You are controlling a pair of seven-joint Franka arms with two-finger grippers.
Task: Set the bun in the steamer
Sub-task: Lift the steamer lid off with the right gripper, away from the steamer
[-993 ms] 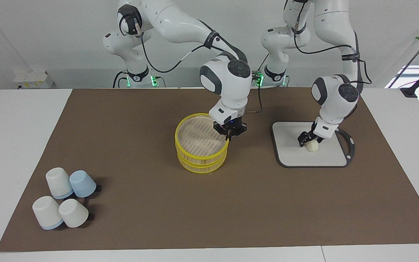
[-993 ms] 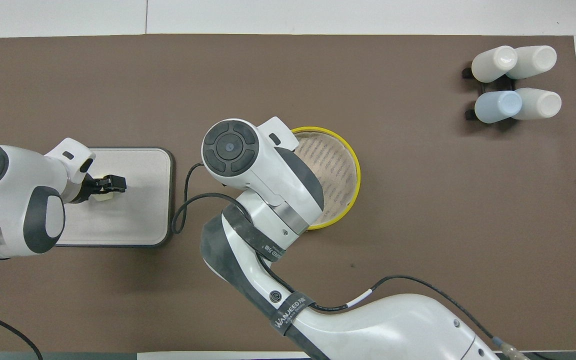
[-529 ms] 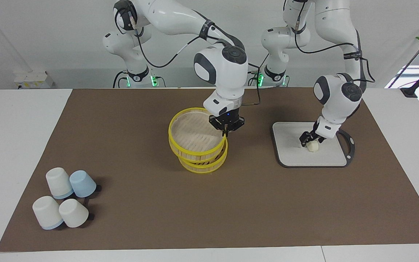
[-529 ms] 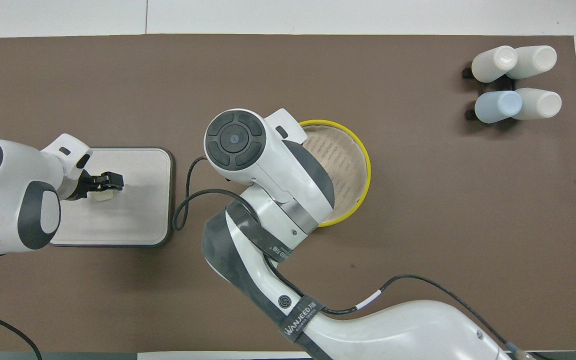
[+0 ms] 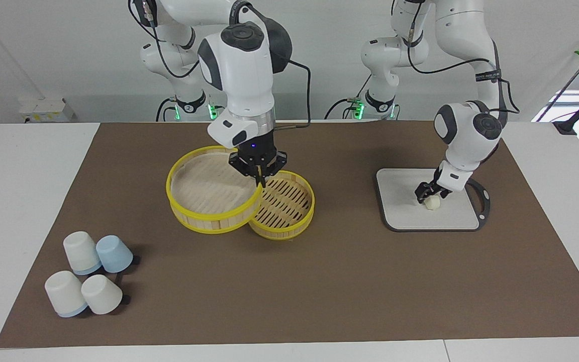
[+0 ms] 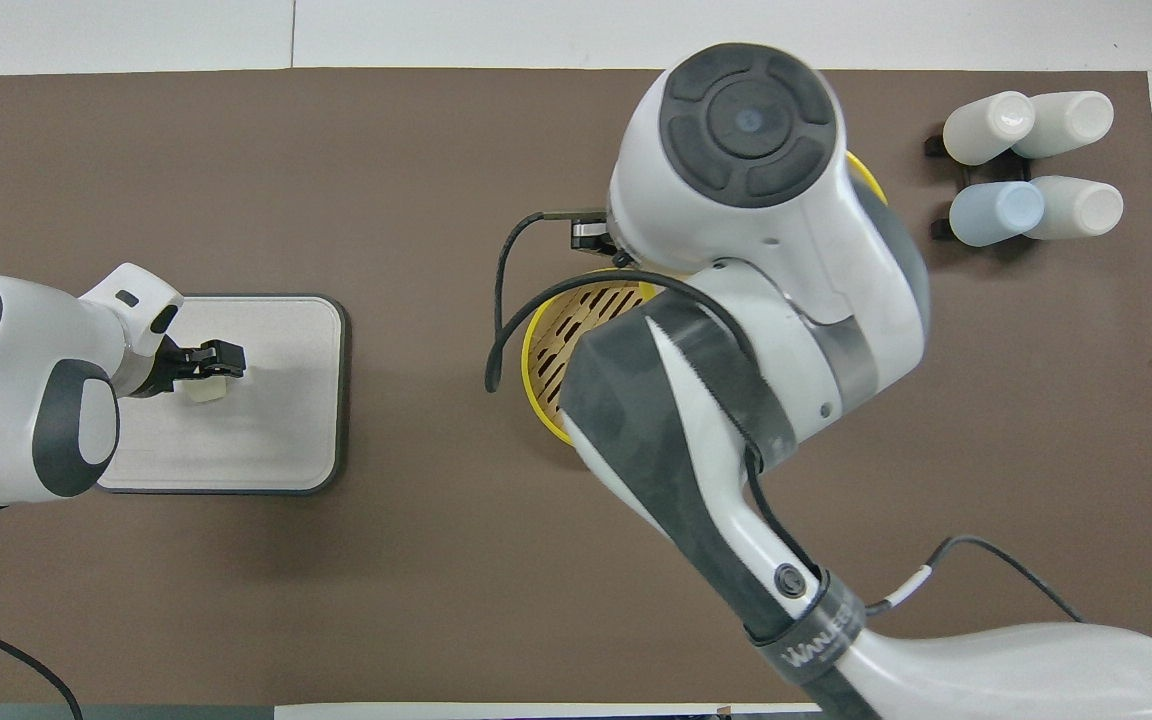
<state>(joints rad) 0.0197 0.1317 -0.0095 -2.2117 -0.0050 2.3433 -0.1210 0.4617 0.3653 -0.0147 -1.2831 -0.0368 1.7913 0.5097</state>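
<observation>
The steamer's two tiers are apart. The lower tier (image 5: 283,207) sits on the mat mid-table, its slatted floor open to view; it also shows in the overhead view (image 6: 566,335). My right gripper (image 5: 258,176) is shut on the rim of the upper tier (image 5: 208,188) and holds it raised, over the mat beside the lower tier toward the right arm's end. In the overhead view only a bit of its yellow rim (image 6: 872,176) shows past the arm. My left gripper (image 5: 426,192) is open around the bun (image 5: 432,202), which rests on the grey board (image 5: 400,211). The bun (image 6: 203,390) and left gripper (image 6: 223,358) also show from overhead.
Several upturned cups (image 5: 88,274), white and pale blue, stand on the brown mat (image 5: 350,281) at the right arm's end, farther from the robots than the steamer; they show in the overhead view too (image 6: 1028,165). The board (image 6: 276,420) lies at the left arm's end.
My right gripper has lifted the upper tier off the lower one and carried it toward the right arm's end, uncovering the lower tier. The left gripper stays at the bun on the board.
</observation>
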